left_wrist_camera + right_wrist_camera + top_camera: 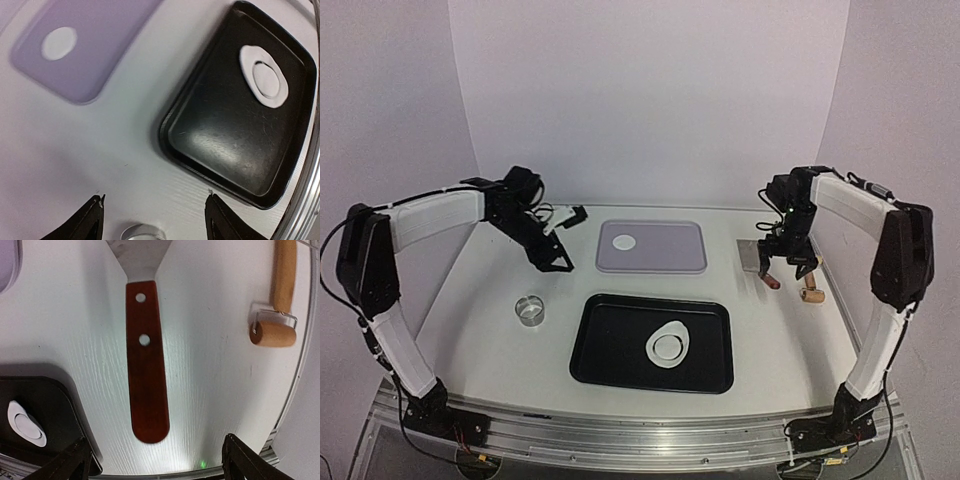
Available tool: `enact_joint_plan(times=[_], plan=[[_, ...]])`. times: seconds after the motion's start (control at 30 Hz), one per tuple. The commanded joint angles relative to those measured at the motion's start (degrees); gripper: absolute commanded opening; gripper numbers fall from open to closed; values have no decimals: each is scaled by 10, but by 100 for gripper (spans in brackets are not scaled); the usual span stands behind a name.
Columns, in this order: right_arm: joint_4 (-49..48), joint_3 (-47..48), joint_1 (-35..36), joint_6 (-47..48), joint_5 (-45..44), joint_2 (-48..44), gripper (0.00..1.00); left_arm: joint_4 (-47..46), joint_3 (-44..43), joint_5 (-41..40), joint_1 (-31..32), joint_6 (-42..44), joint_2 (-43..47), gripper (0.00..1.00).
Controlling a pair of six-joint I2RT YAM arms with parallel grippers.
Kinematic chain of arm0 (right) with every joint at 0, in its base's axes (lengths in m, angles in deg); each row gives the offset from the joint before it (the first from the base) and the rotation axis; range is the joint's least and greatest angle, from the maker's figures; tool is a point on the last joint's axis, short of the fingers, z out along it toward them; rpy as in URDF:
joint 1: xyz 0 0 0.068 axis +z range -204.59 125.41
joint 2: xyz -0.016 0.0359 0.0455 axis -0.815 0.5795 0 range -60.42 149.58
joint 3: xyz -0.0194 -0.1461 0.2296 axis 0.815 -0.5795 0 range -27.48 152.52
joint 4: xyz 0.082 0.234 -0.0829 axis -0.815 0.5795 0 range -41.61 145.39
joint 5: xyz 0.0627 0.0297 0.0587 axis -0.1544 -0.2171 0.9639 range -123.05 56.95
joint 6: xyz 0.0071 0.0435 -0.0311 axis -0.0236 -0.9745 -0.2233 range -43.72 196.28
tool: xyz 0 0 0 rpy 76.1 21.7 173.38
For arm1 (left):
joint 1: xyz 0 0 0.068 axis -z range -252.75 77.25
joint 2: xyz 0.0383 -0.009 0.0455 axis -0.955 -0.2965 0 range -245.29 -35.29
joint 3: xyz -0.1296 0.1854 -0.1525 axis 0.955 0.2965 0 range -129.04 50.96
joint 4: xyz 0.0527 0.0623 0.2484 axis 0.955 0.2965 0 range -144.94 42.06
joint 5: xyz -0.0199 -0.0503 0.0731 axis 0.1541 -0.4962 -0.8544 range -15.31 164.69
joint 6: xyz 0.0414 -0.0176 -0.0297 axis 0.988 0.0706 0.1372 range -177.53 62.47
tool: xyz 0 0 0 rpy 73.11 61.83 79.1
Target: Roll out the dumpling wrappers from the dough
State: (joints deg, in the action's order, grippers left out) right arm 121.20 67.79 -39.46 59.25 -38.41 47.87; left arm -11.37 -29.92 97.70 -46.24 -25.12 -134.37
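Observation:
A white dough ring lies in the black tray, with a round cut disc sitting inside its hole. One dumpling wrapper rests on the lilac tray. My left gripper hovers open over the bare table between the lilac tray and the metal ring cutter, holding nothing. In the left wrist view its fingertips stand wide apart above the cutter's rim. My right gripper is open above the red-brown handle of a scraper, not touching it.
A wooden rolling pin lies to the right of the scraper, near the table's right edge. The scraper's metal blade points toward the back. The black tray's corner shows at the left of the right wrist view.

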Motion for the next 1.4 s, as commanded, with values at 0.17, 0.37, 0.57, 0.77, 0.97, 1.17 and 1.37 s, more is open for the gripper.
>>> enact_joint_plan(times=[0.17,0.37,0.57,0.77,0.97,1.17,1.37], plan=[[34,126,-20,108,70,161,72,87,-179,24,72,100,-189,69],[48,166,-22,95,35,219,57,59,-210,32,73,115,-218,69],[54,156,-22,85,-2,209,51,59,-216,48,73,123,-227,69],[51,122,-22,75,-29,166,48,59,-223,61,73,129,-230,69],[34,114,-22,75,-26,158,27,53,-225,68,73,130,-234,68],[30,103,-22,81,-15,153,0,38,-235,48,77,134,-255,68],[29,88,-16,103,-90,57,0,0,-258,20,97,159,-289,69]])
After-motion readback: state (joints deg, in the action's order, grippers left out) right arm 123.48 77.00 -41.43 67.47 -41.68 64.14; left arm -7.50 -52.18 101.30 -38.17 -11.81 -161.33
